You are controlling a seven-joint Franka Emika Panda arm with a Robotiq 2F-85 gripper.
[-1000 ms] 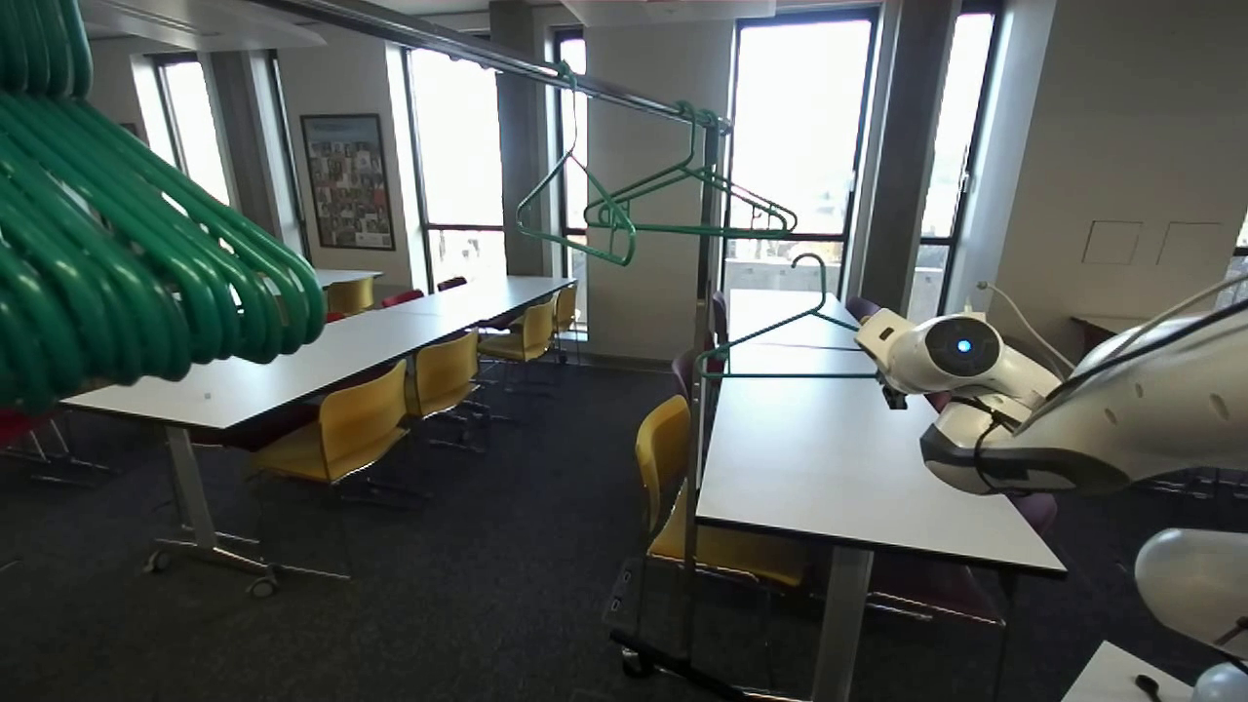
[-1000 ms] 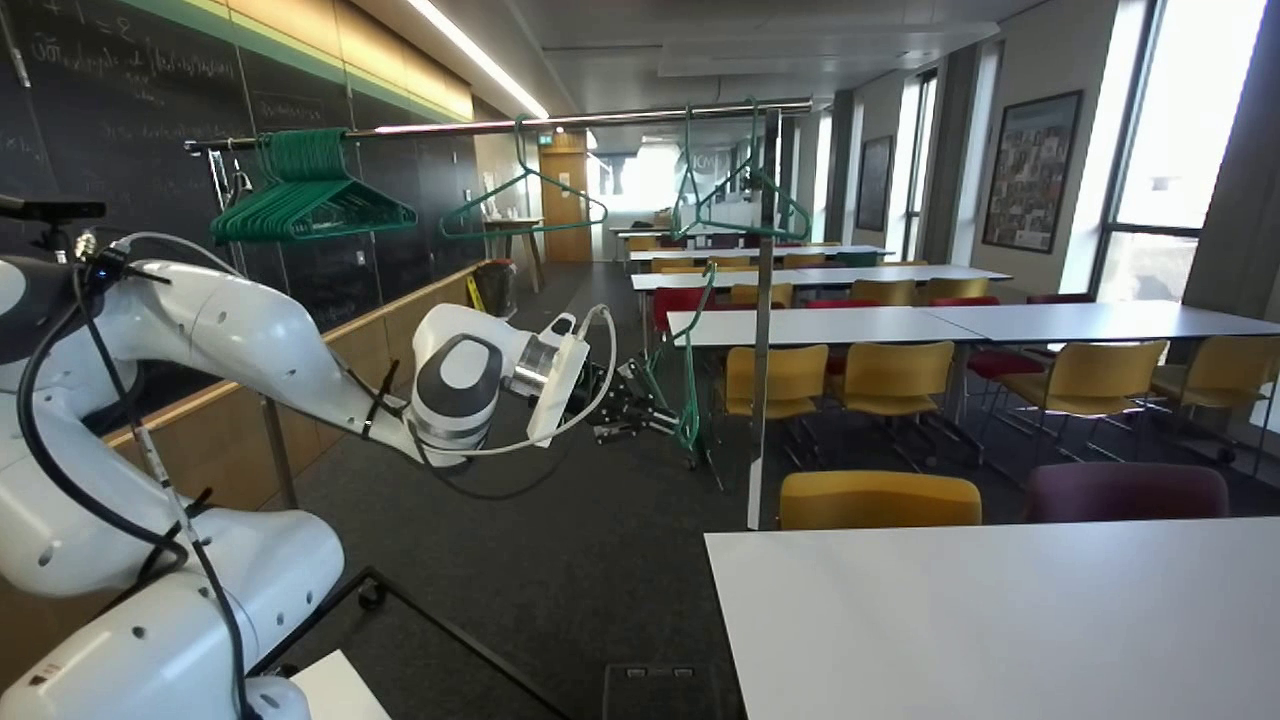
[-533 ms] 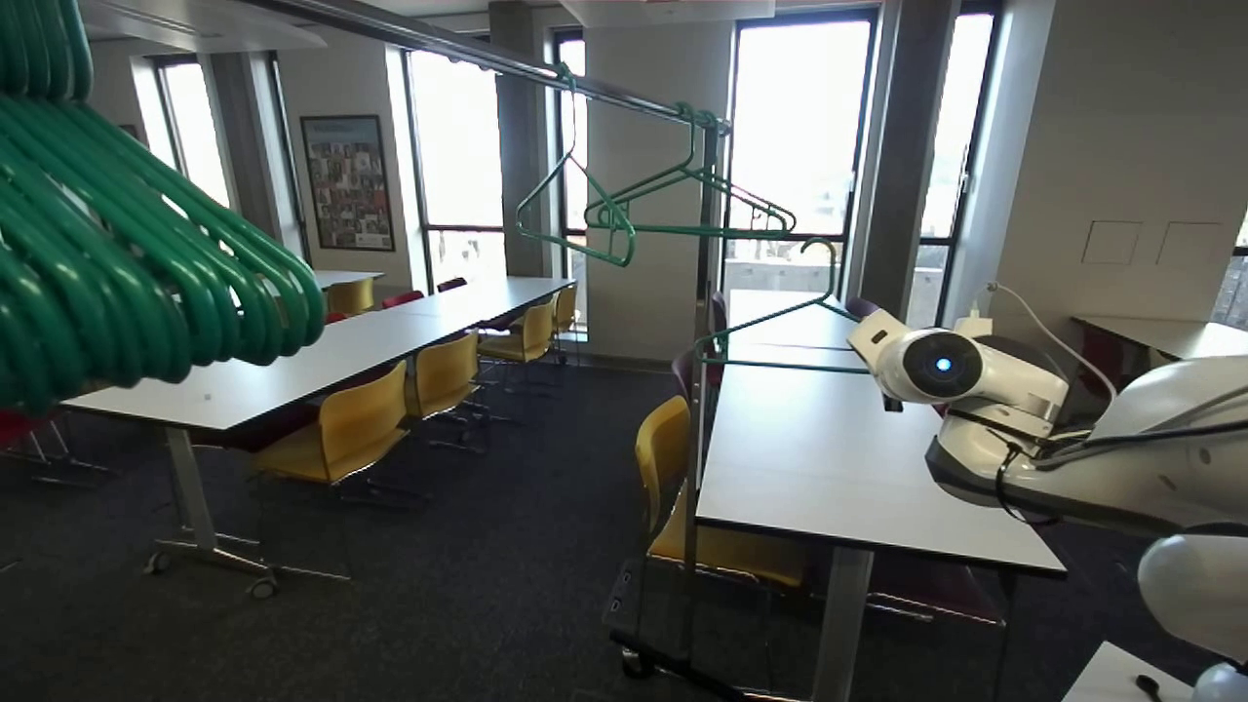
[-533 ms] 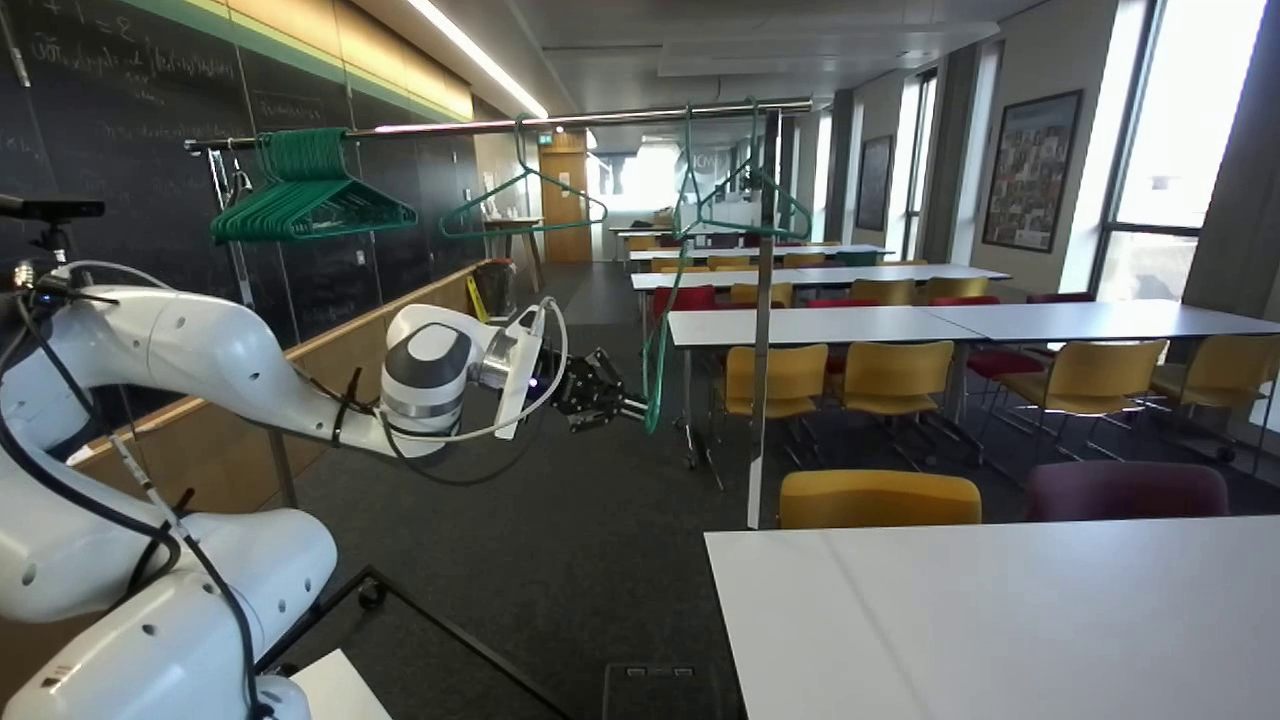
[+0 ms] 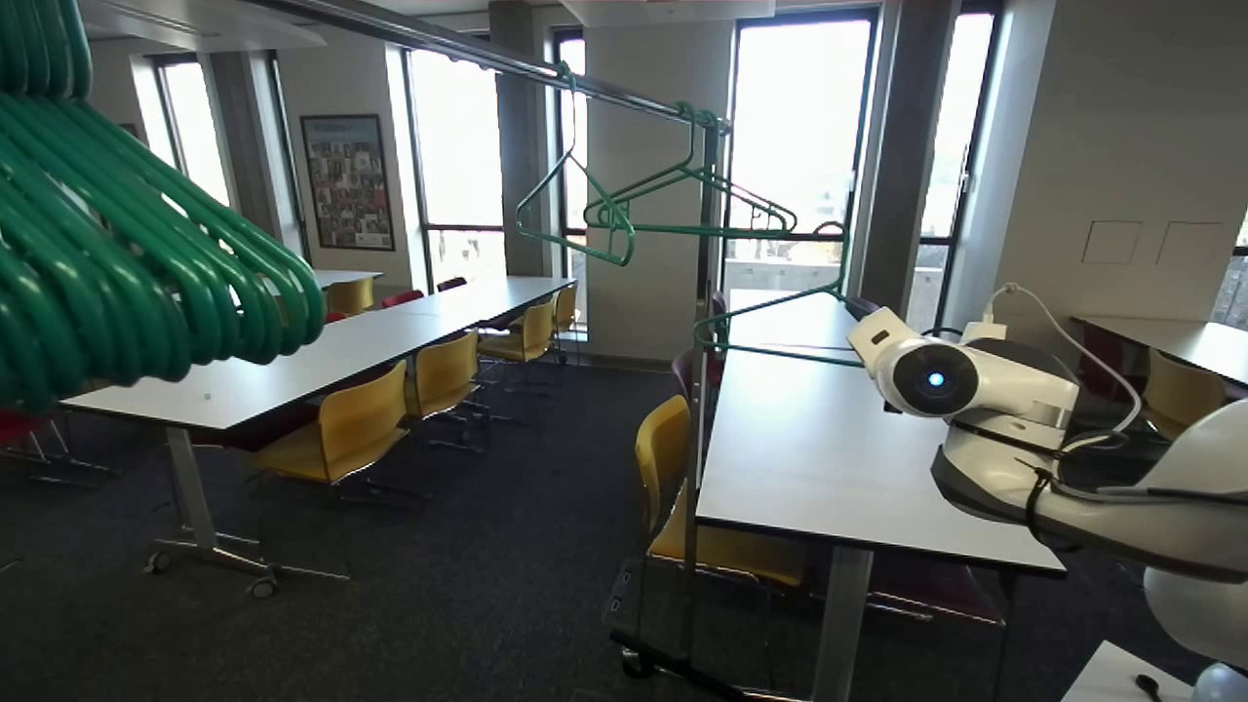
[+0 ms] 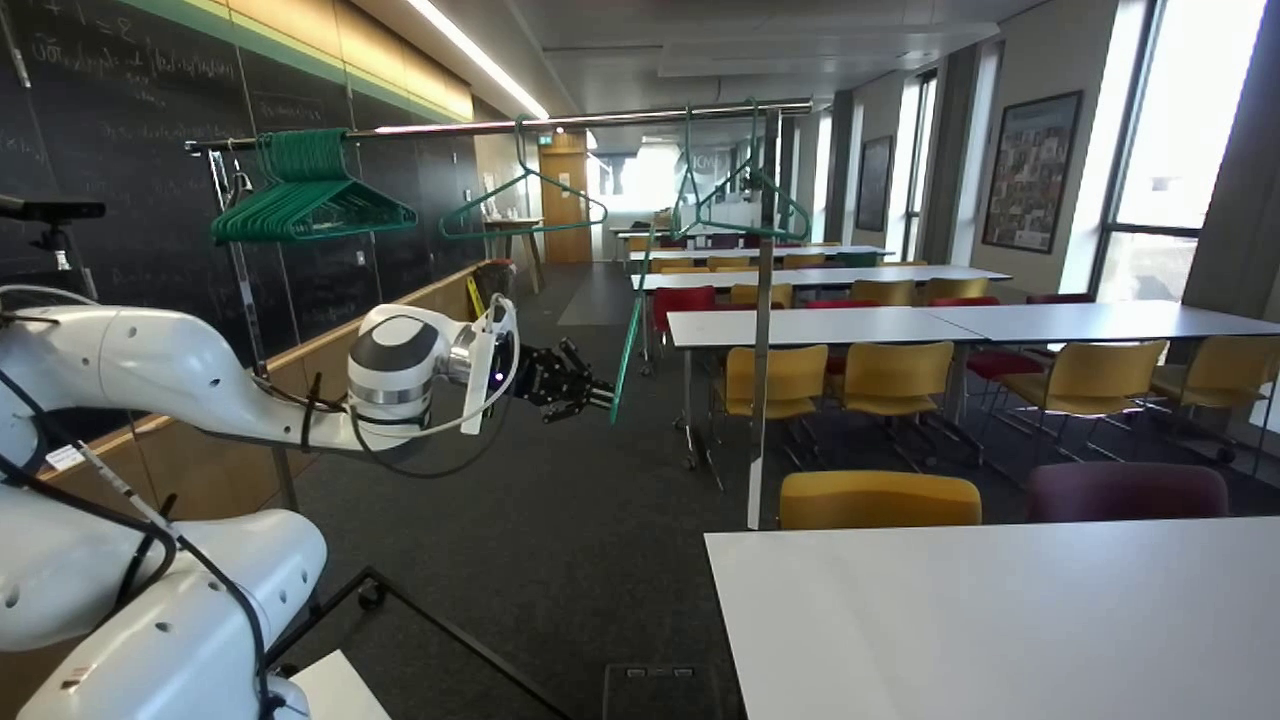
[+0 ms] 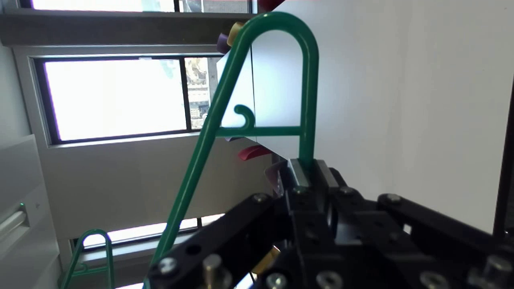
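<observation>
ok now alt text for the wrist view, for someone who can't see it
A black gripper pinches a green hanger by a straight bar, its rounded end arching above. Behind, seen sideways, are a white tabletop at right and bright windows at left; another hanger shows at lower left.

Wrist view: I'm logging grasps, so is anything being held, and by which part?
A green hanger: the gripper clamps its straight bottom bar; the rounded end lies free beyond the grip.

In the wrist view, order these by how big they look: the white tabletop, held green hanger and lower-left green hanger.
1. White tabletop
2. Held green hanger
3. Lower-left green hanger
The held one is nearer, so true hanger sizes are unsure.
</observation>
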